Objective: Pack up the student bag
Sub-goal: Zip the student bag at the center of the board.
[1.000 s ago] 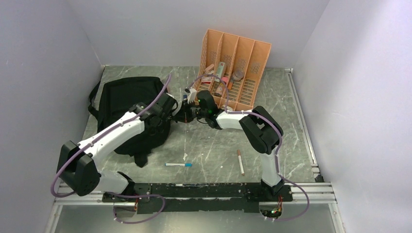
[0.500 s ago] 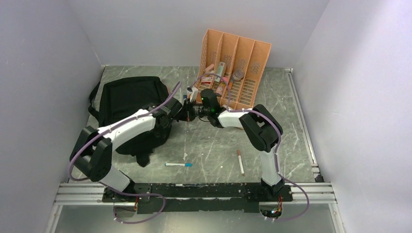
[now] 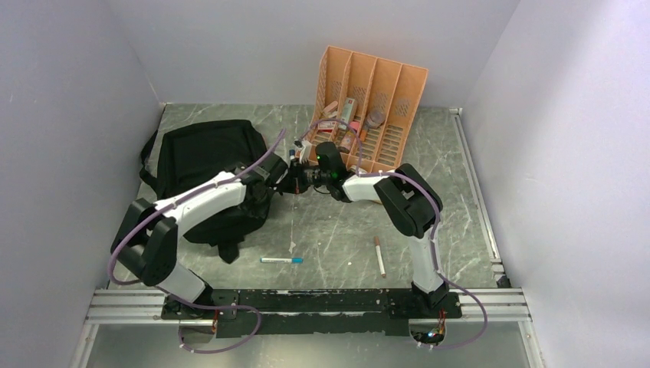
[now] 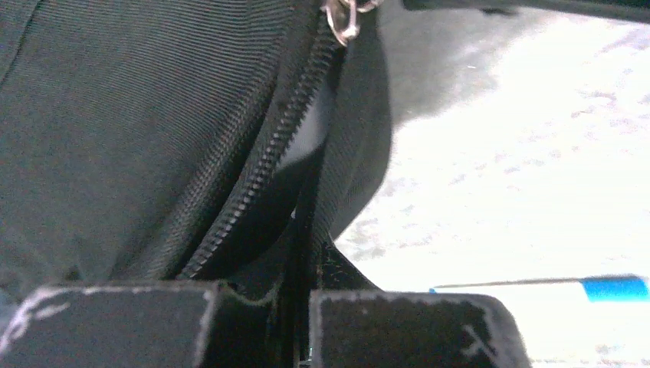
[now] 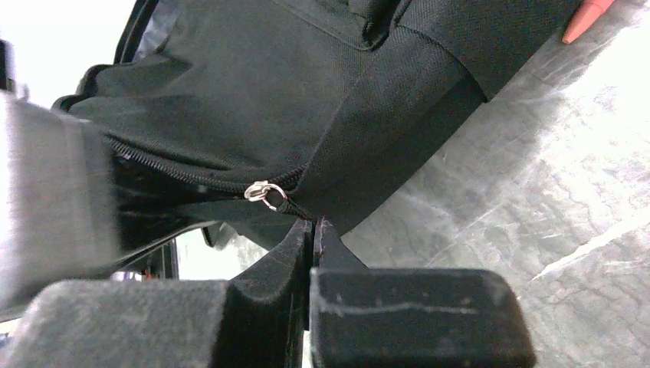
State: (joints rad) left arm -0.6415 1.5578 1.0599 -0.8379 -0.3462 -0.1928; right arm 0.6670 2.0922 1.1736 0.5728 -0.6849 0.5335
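The student bag [image 3: 201, 161], a black backpack, lies at the left of the table. Both arms meet at its right corner. My left gripper [image 3: 287, 182] is shut on the bag's fabric edge [image 4: 349, 176] beside the zipper teeth [image 4: 257, 184], which are parted and show pale lining. My right gripper [image 5: 313, 230] is shut on the short cord of the zipper pull, just below its silver ring [image 5: 260, 192]. That silver ring [image 4: 343, 17] also shows at the top of the left wrist view. In the top view my right gripper [image 3: 303, 180] faces the left one.
An orange slotted desk organizer [image 3: 371, 86] with several small items stands behind the grippers. A blue-capped pen [image 3: 281, 261] and a reddish pen [image 3: 379, 255] lie on the marble table near the front. The blue-capped pen [image 4: 567, 290] lies close to my left gripper's fingers.
My left gripper has closed on the bag's edge. The left arm moved down a second ago. The right arm has barely moved.
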